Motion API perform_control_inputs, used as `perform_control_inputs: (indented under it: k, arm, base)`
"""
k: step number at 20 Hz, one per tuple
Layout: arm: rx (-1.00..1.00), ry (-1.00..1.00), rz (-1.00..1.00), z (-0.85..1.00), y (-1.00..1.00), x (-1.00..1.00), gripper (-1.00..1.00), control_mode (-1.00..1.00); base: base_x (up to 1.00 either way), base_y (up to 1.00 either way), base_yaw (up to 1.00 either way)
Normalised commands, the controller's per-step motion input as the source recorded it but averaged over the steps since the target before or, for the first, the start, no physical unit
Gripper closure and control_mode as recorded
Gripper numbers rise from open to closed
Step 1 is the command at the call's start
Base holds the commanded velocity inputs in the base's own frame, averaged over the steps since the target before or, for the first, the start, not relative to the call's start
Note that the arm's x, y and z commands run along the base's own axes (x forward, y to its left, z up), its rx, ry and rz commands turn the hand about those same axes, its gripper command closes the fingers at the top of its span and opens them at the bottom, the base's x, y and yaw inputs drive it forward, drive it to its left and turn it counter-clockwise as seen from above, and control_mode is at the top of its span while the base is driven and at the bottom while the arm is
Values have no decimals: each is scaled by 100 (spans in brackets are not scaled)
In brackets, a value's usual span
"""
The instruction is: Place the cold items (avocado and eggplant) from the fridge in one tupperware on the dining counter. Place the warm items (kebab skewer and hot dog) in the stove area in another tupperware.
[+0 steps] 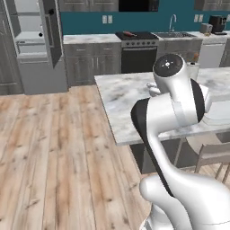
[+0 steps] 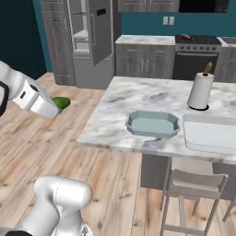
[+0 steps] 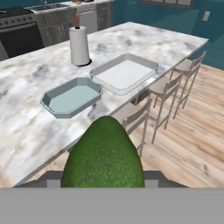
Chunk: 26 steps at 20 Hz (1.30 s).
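Note:
A dark green avocado (image 3: pixel 104 148) sits between the fingertips of my gripper (image 3: pixel 104 177), which is shut on it. In the right base view the avocado (image 2: pixel 62 102) hangs off the white hand above the wood floor, left of the dining counter (image 2: pixel 133 99). On the counter lie a grey-blue octagonal tupperware (image 3: pixel 72 97) (image 2: pixel 152 123) and a white rectangular tupperware (image 3: pixel 124 72) (image 2: pixel 209 133); both look empty. A small reddish item (image 1: pixel 129 33) lies on the stove (image 1: pixel 137 39); which food it is I cannot tell. The eggplant is partly in view on the fridge shelf.
A paper towel roll (image 2: pixel 201 90) stands behind the tupperwares. Chairs (image 2: pixel 193 184) line the counter's near side. The fridge (image 2: pixel 90 37) stands open at the back left. Open wood floor (image 1: pixel 54 143) lies left of the counter.

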Motion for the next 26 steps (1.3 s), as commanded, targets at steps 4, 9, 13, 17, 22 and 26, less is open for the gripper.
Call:
perform_control_inputs:
  k: [4, 9, 13, 17, 22, 26]
  arm:
    - [0, 0, 0, 0, 0, 0, 100, 100]
    - [0, 0, 0, 0, 0, 0, 100, 100]
    - [0, 0, 0, 0, 0, 0, 100, 100]
    - [0, 0, 0, 0, 0, 0, 100, 100]
    - [0, 0, 0, 0, 0, 0, 100, 100]
    - [0, 0, 0, 0, 0, 0, 100, 100]
  base:
    - [0, -46, -1]
    - [2, -28, -3]
    - [29, -24, -25]
    - [20, 0, -34]
    - [42, -26, -41]
    - [38, -12, -17]
